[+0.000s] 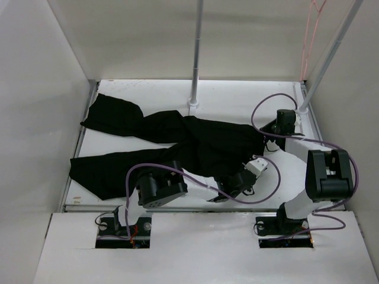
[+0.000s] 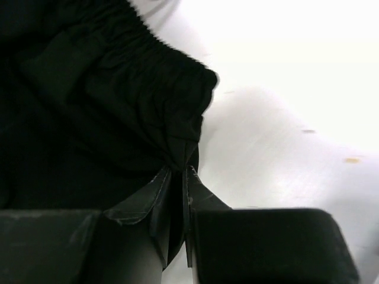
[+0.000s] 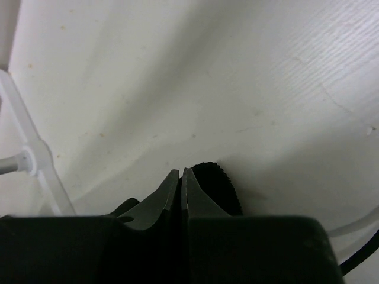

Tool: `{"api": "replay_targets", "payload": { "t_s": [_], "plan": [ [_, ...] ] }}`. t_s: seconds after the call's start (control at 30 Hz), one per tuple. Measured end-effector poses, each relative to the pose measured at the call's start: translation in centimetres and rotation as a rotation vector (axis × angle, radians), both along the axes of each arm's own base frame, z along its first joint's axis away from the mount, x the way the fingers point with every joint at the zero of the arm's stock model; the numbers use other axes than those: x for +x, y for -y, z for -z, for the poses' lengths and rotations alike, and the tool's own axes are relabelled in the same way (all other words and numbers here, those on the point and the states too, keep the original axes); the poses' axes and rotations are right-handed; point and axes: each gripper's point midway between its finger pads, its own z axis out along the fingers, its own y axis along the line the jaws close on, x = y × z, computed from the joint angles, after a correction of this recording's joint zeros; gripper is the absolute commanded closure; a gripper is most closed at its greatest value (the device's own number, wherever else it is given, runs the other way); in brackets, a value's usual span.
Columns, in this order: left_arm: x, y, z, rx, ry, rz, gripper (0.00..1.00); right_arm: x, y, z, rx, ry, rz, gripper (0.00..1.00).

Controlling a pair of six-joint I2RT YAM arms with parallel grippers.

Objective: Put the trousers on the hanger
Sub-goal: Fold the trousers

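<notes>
The black trousers [image 1: 177,148] lie spread on the white table, legs to the left, waist to the right. My left gripper [image 1: 237,182] is at the near edge of the waist; in the left wrist view it [image 2: 179,171] is shut on a pinch of the gathered waistband [image 2: 148,89]. My right gripper [image 1: 267,133] is at the far right end of the waist; in the right wrist view it [image 3: 180,174] is shut, with a black cloth edge [image 3: 216,183] showing beside its fingers. The thin pink-orange hanger [image 1: 304,47] hangs at the back right, high by the wall.
A white upright pole [image 1: 196,53] stands at the back middle and another leans at the back right [image 1: 331,53]; a white pole foot [image 3: 32,160] shows in the right wrist view. Purple cables [image 1: 260,109] loop round both arms. Walls close in the table [image 1: 237,94].
</notes>
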Motion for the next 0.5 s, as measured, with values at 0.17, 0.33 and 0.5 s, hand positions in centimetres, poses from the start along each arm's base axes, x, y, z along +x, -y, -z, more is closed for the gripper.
{"api": "replay_targets", "payload": {
  "t_s": [0.17,0.33,0.5],
  "plan": [
    [-3.0,2.6,-1.7,-0.114,-0.046,0.077,0.83,-0.1,1.6,2.2,-0.013,-0.052,0.036,0.93],
    [-4.3,5.0,-4.5,-0.231,-0.061,0.118,0.31,0.6,3.2,2.8,-0.024,-0.053,0.067,0.73],
    [-4.2,3.4,-6.1,-0.278,-0.058,0.096,0.18,1.5,4.7,1.5,-0.065,-0.008,0.102,0.33]
  ]
}}
